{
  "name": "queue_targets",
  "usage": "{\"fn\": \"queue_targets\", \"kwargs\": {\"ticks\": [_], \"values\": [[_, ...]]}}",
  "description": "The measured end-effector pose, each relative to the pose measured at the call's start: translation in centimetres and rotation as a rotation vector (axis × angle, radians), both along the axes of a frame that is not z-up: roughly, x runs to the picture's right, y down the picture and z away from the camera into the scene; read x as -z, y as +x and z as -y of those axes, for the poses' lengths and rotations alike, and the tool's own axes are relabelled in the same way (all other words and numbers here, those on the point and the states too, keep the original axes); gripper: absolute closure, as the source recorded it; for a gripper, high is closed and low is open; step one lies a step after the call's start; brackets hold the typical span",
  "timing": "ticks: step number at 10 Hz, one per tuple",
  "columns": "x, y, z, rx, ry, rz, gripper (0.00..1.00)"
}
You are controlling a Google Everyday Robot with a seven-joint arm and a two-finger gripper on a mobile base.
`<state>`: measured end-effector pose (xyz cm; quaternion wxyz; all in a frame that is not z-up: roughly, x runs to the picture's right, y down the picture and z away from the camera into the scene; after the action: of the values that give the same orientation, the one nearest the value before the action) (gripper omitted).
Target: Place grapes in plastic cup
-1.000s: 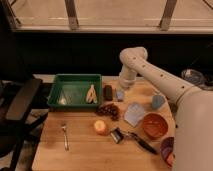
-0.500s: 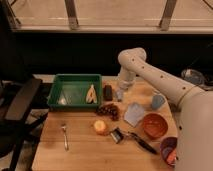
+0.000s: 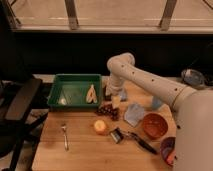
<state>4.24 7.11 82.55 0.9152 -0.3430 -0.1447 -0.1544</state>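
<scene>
Small bunch of dark red-purple grapes [image 3: 107,111] lies on wooden table [image 3: 80,150], just off near right corner of green plastic tray [image 3: 56,92], just far of round orange fruit [image 3: 100,126]. Light blue translucent plastic cup [image 3: 157,103] stands well to right, far side of orange bowl [image 3: 154,125]. White arm's gripper [image 3: 113,96] hangs just far of bunch, low over table. Open or closed, cannot tell. Grapes likely light, soft, lumpy, easily bruised, apt to shed berries. Best grip probably gentle pinch across cluster's middle.
</scene>
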Motion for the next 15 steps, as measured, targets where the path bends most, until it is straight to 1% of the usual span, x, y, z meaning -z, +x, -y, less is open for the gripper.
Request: {"fn": "queue_targets", "kwargs": {"ticks": [3,5,8,11,12,13,14,15], "values": [[-1.4,0.7,-0.7,-0.01,0.003,-0.024,0.38],[-2.2,0.8,-1.3,-0.014,-0.001,-0.027,0.38],[-4.0,0.8,-3.0,-0.024,-0.027,-0.028,0.38],[-5.1,1.0,-4.2,-0.041,-0.052,-0.025,0.38],[-5.4,0.8,-4.8,-0.033,-0.061,-0.02,0.4],[-5.6,0.4,-5.4,-0.02,-0.068,-0.016,0.46],[-5.7,0.0,-5.7,-0.011,-0.073,-0.011,0.56],[-5.8,-0.1,-6.1,-0.006,-0.077,-0.008,0.63]]}}
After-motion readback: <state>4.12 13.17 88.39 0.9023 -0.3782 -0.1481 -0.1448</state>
